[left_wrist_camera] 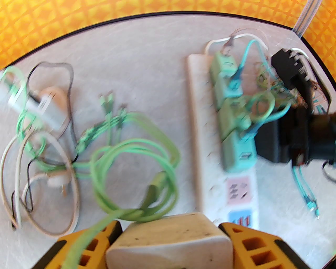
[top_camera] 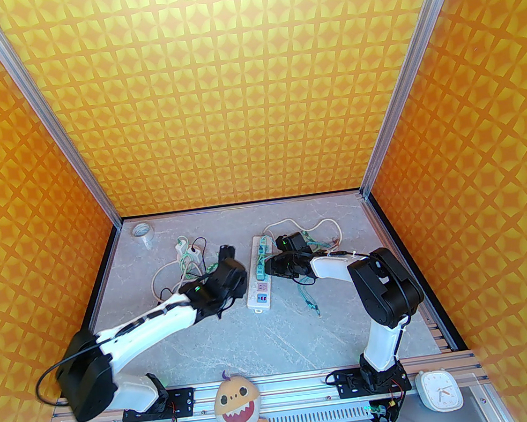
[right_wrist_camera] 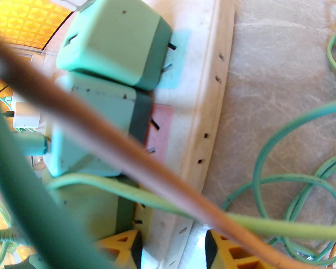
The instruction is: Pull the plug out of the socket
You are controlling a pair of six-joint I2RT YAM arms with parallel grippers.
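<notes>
Top external view places the socket (top_camera: 258,295) flat at the middle of the desk (top_camera: 279,345), its length running from the near edge toward the far edge, with an arm at each long side. Left wrist view has the left gripper (left_wrist_camera: 170,227) clamped on a white plug (left_wrist_camera: 170,245), its yellow fingers pressed to both flanks of the block. A green cable (left_wrist_camera: 136,168) lies coiled on the desk toward the left edge, and one strand drapes over a finger. The plug sits just beside the near end of the socket. The pink and blue faces there look vacant, so I judge the plug to be out or nearly so; its prongs are hidden. Right wrist view shows the right gripper (right_wrist_camera: 170,236) with fingers apart astride the socket's long wall, beside three mint adapters (right_wrist_camera: 113,42) seated in a row. Whether it pinches the bar I cannot tell.

To do the step well, draw the plug straight along its prongs and not at a slant, so the bar is not levered up. Let the right gripper brace the bar. Carry the plug clear enough that the draped strand does not snag the adapters.
</notes>
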